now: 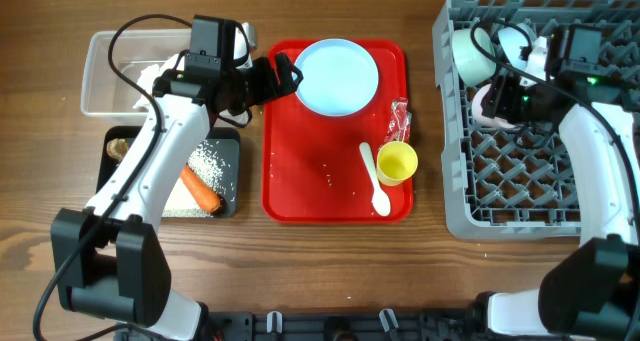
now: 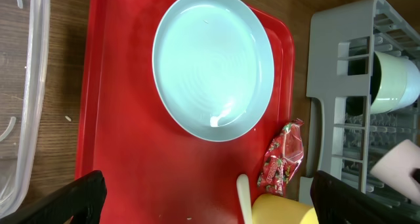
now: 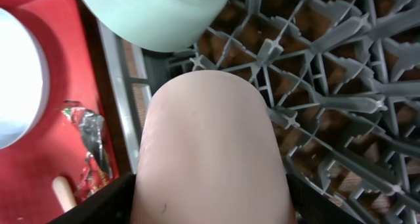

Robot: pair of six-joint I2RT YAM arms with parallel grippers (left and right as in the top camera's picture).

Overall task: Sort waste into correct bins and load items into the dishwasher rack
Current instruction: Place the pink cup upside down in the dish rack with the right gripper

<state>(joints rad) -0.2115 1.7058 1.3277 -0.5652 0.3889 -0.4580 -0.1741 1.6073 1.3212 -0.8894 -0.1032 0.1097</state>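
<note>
Two risks are showing: the right gripper [image 3: 210,201] is clamping the pink cup [image 3: 210,138] over the dishwasher rack [image 1: 520,196], where a crooked release may be toppling it; the left gripper [image 2: 211,196] is hovering, spread wide, near the pale blue plate [image 2: 213,63], possibly nudging it.

A brown wooden table [image 1: 330,271] with lengthwise grain carries everything; four containers rest directly on it. At the far left stands a clear plastic tub [image 1: 95,76]; just in front of it, nearly touching, lies a shallow black tray [image 1: 232,171]. Beside both, towards the middle, lies a flat red serving tray [image 1: 310,181], a narrow strip of bare wood apart from the tub; in the left wrist view a small white fleck [image 2: 67,118] lies on that strip. Right of the red serving tray, across another gap of wood, sits the large grey dishwasher rack [image 1: 450,181], reaching the table's far right edge.
</note>
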